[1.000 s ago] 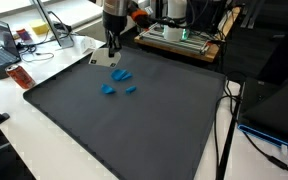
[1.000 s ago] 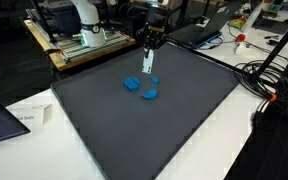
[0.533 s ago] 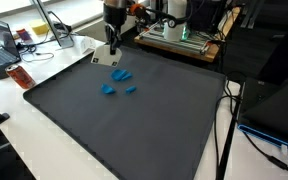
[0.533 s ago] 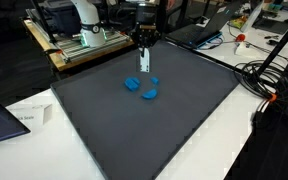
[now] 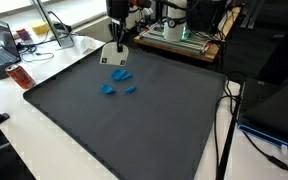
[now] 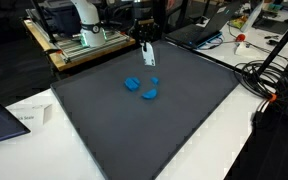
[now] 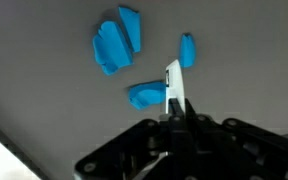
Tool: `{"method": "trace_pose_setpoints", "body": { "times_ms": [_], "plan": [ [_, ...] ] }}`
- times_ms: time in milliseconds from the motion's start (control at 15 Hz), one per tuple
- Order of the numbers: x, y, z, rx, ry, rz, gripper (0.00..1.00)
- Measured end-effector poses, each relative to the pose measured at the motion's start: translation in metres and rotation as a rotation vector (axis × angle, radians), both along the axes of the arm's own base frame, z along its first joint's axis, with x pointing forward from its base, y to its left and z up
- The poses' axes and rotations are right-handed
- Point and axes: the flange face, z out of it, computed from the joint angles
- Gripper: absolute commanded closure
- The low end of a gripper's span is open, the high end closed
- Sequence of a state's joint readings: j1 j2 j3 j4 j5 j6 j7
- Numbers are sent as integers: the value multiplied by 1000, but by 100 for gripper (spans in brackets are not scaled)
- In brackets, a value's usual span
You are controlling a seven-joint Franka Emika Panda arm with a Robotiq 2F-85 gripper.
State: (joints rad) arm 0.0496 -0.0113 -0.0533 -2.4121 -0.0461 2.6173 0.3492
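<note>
My gripper (image 5: pixel 120 44) (image 6: pixel 145 43) hangs over the far part of the dark mat (image 5: pixel 134 130), shut on a small flat white piece (image 5: pixel 117 56) (image 6: pixel 148 56) that dangles clear of the surface. From the wrist the white piece (image 7: pixel 174 85) shows as a thin strip sticking out between the closed fingers (image 7: pixel 176 108). Four bright blue pieces lie on the mat just below: a larger one (image 5: pixel 121 73) (image 7: pixel 115 45), two others (image 5: pixel 108 88) (image 7: pixel 147 96) and a small one (image 5: pixel 130 89) (image 7: pixel 187 50). None of them touches the gripper.
The dark mat (image 6: pixel 154 130) covers most of a white table (image 5: pixel 24 140). Behind it stands a rack with equipment (image 5: pixel 179 38) and the robot base (image 6: pixel 84 25). A laptop (image 5: pixel 2 45) and a red item (image 5: pixel 21 76) sit beside the mat; cables (image 6: pixel 269 85) run along one side.
The gripper has drifted slightly sideways, still holding the white piece above the mat. The blue pieces have not moved.
</note>
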Motion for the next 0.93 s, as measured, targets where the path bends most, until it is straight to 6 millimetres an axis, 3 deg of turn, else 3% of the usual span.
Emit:
{"method": "trace_pose_setpoints", "body": {
  "times_ms": [467,933],
  "plan": [
    [-3,-6,10,140,56,135,99],
    [-3,-34,2,277,128,236,99]
  ]
}}
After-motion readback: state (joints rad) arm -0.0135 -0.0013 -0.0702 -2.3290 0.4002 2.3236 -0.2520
